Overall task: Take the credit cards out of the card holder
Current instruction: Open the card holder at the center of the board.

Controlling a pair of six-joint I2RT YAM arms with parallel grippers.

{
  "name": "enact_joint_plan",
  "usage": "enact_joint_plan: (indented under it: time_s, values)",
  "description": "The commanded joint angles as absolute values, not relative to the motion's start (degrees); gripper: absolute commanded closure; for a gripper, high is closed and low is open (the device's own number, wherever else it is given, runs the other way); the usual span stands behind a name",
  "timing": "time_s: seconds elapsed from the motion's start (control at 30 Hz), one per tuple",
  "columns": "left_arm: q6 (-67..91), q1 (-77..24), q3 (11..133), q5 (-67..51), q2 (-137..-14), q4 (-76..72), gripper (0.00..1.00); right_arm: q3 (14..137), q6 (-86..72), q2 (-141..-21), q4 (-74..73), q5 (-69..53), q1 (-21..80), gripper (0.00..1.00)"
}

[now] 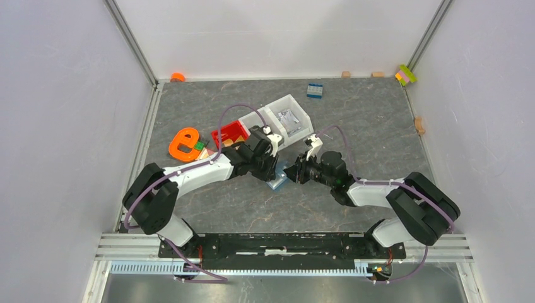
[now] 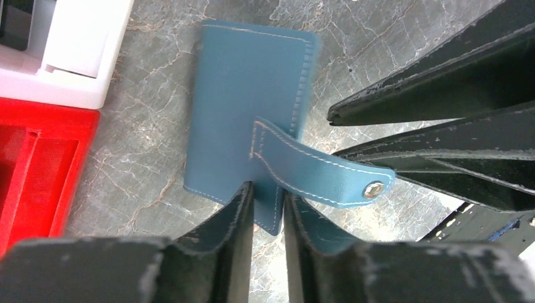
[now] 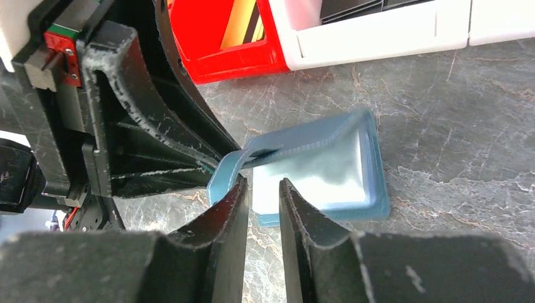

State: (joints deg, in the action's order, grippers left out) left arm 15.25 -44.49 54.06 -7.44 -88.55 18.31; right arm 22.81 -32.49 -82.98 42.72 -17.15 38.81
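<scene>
Jaws of the left gripper (image 2: pixel 268 205) are closing on the edge of the flat teal-blue folding card holder (image 2: pixel 246 82), which lies on the grey marbled surface (image 2: pixel 145 145). The right gripper (image 3: pixel 263 189) is slightly open near its strap.

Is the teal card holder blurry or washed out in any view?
Right wrist: the card holder has a smeared lifted flap and a washed-out pale inside. Left wrist: mostly sharp, upper right edge soft. Top external: evenly lit, no glare.
</scene>
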Motion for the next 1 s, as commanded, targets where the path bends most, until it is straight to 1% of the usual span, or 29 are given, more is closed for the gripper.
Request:
enact_joint_plan:
  time_s: [0.0, 0.07, 0.1, 0.17, 0.27, 0.37, 0.47, 0.57, 0.67, 0.77, 0.8, 0.97]
  values:
    - [14.09, -44.74, 55.99, -6.66, -89.52, 16.76, 0.78, 24.5, -29.45, -78.93, 40.74, -13.99, 39.11, 0.67]
    - [14.71, -44.64, 55.82, -6.79, -89.69, 16.12, 0.85, 25.25, -27.05, -76.86, 34.11, -10.04, 39.11, 0.58]
    - [15.18, -44.57, 55.68, -6.34, -89.67, 15.78, 0.9, 25.27, -26.56, -75.59, 30.86, -6.5, 39.1, 0.54]
    - [16.59, -43.87, 54.93, -6.05, -89.36, 14.81, 0.97, 24.39, -26.12, -73.4, 27.31, -1.6, 39.07, 0.46]
    - [19.07, -41.96, 53.22, -8.4, -88.79, 12.32, 0.98, 22.98, -25.88, -71.15, 26.19, 1.5, 39.0, 0.32]
    - [22.29, -38.73, 50.91, -14.95, -88.16, 8.44, 0.98, 22.75, -26.62, -70.95, 25.48, 2.9, 39.02, 0.23]
    - [25.51, -36.18, 48.22, -23.5, -86.86, 2.36, 0.98, 23.97, -27.47, -72.55, 23.56, 3.86, 39.02, 0.21]
    - [27.5, -35.56, 46.49, -27.44, -85.39, -2.24, 0.98, 24.75, -28.05, -73.53, 22.19, 4.07, 38.94, 0.21]
    - [28.84, -35.42, 44.82, -30.06, -83.64, -6.39, 0.98, 23.48, -28.91, -72.64, 23.64, 4.04, 38.77, 0.2]
    - [29.59, -35.25, 42.92, -31.48, -80.94, -10.3, 0.97, 21.67, -29.82, -70.67, 24.94, 4.04, 38.12, 0.08]
    - [29.91, -35.08, 41.93, -31.47, -79.61, -11.74, 0.97, 20.81, -30.24, -69.76, 25.72, 3.92, 37.74, 0.06]
    - [31.69, -34.0, 37.24, -30.76, -73.0, -18.32, 0.97, 15.14, -32.68, -64.43, 33.29, 0.57, 34.95, 0.07]
